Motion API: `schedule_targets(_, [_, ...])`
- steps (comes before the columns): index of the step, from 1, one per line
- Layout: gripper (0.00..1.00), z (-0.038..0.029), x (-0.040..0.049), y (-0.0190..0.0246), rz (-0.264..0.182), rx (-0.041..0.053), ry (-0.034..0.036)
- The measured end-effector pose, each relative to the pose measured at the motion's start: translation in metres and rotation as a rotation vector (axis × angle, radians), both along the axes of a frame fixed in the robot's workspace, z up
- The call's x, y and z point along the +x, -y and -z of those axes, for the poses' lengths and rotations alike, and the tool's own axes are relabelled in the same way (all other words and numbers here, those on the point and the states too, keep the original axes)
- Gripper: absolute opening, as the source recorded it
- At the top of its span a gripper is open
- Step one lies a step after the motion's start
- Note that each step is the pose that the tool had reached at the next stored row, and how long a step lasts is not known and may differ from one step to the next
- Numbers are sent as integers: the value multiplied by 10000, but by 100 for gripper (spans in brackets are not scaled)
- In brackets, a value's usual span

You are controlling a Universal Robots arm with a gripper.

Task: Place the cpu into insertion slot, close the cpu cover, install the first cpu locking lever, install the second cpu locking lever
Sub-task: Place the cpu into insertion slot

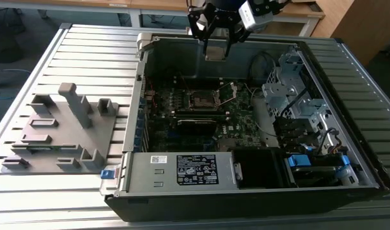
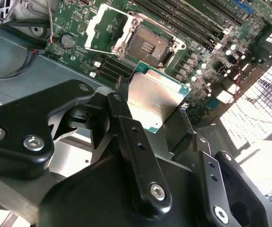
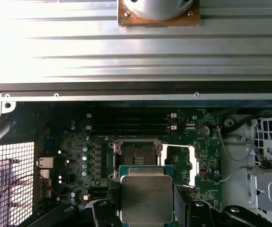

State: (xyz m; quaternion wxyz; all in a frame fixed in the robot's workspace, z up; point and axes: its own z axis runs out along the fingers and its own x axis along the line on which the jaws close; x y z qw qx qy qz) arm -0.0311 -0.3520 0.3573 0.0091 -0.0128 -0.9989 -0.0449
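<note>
While the gripper [image 1: 215, 51] hung at the upper middle of the exterior view, things lay like this from front to back. Closest, at the lower middle of the frame, a grey box with a label [image 1: 182, 170] sat inside the open computer case [image 1: 246, 208]. At the exterior view's left, a grey plastic stand [image 1: 61, 129] lay on the metal table [image 1: 86, 52], beside the case. Behind the grey box, the green board [image 1: 240, 129] lay flat in the case. Near the middle of the frame was the insertion slot [image 1: 201, 99], with its dark middle showing. The cpu cover [image 1: 228, 93] was swung up and open, just beside the slot on the exterior view's right. Farthest back, the gripper was up over the back wall of the case. In the second wrist view, its fingers [image 2: 119, 106] pinched the cpu [image 2: 155, 97] by two sides. The silver top of the cpu faced the camera. The slot lay past the cpu, right beside it in that view.
</note>
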Motion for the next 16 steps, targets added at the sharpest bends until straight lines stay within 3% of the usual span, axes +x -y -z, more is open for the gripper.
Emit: schedule_targets(16, [54,47,0,0,0,0,-1])
